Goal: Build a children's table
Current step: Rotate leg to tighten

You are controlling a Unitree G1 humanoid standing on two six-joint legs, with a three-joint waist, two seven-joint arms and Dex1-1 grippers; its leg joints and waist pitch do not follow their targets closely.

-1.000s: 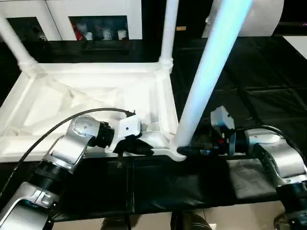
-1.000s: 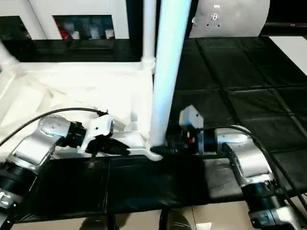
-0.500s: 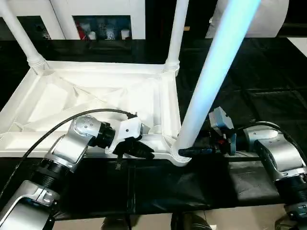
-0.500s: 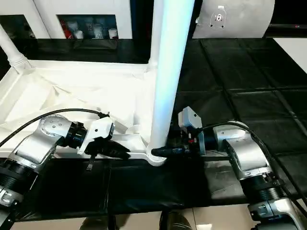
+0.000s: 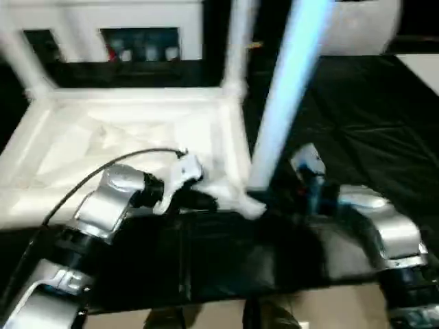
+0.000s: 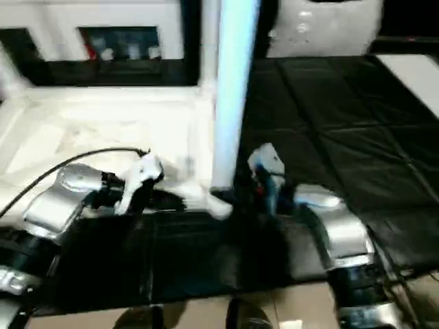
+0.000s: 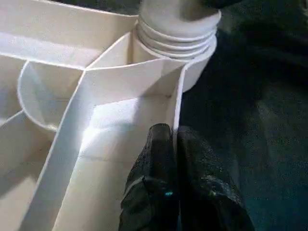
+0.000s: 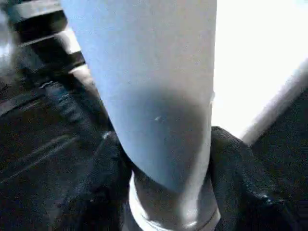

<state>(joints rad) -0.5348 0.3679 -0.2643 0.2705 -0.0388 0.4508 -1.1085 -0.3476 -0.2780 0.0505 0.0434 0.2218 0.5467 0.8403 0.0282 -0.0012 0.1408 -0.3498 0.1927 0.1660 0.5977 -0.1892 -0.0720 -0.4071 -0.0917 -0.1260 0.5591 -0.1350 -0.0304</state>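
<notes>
Black matting [image 5: 384, 137] covers the bench, w/ white cabinets [image 5: 103, 20] behind, and the upturned table top [image 5: 89, 137] lies on it, underside up. My left gripper [image 7: 174, 144] has its fingers pressed together on the thin rim wall by the near corner socket [image 7: 192, 72], pinching that edge. My right gripper [image 8: 163, 192] straddles the base of the near leg [image 5: 285, 103], one finger [image 8: 240, 183] each side and snug against the tube, so I read it as clamped round the leg just above the socket collar. Two more legs stand in the far corners, one at far left [image 5: 20, 62] and one nearer the middle [image 5: 236, 48]. Risks as I judge them: leg prob not fully seated, so if right lets go or pushes off-axis the tube could tip out or jam crooked; left's hold on a thin rim is small, so hard pressing could make the top skid or lift. Vs a sec ago: right jaws have narrowed onto the leg, both wrists have turned, and the head cam has shifted, so the whole view sits differently; left grip on the rim unchanged
</notes>
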